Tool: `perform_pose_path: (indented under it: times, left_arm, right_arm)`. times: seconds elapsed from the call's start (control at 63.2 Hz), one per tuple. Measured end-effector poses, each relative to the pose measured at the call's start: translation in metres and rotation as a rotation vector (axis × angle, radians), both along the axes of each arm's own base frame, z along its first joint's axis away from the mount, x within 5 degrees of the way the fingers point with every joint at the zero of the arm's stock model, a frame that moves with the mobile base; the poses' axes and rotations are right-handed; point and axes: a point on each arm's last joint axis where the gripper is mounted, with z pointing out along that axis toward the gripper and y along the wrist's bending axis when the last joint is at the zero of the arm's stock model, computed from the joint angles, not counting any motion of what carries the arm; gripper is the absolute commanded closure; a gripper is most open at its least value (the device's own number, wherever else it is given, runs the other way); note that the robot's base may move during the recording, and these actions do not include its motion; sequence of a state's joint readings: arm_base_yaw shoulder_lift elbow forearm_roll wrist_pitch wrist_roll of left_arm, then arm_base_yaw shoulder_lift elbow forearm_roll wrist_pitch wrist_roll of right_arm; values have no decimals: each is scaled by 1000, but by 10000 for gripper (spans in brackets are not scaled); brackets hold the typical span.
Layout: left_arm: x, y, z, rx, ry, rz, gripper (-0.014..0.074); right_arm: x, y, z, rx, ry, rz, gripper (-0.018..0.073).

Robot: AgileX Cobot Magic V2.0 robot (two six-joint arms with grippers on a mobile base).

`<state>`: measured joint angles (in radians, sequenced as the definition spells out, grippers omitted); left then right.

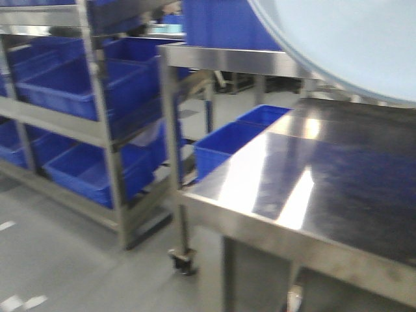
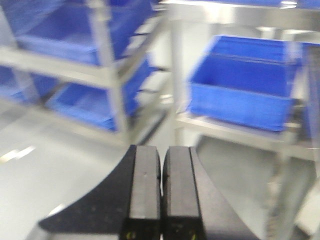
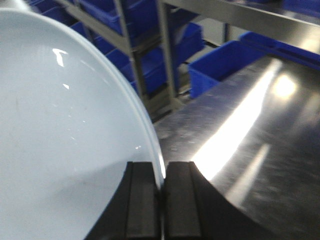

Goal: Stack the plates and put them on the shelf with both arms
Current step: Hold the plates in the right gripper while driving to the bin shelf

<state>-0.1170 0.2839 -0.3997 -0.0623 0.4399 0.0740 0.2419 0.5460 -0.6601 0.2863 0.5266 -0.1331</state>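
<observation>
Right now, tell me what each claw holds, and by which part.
The right claw pinches a plate by its rim. The left claw is shut on nothing.

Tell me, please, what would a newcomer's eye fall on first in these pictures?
The big glossy pale plate stands out first, pinched by its rim in the right gripper above the shiny steel tabletop. Next come the bright blue crates filling the grey shelf at the left of the front view. The left gripper is shut on nothing, pointing toward the crates.
</observation>
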Motion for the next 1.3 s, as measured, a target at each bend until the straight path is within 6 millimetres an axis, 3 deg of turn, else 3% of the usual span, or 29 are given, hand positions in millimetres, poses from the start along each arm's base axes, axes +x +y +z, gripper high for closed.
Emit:
perform_pose_path:
  times: [1.297]
  left_arm:
    - [0,0,0,2,0,0,512]
  right_arm:
    - [0,0,0,0,0,0,503]
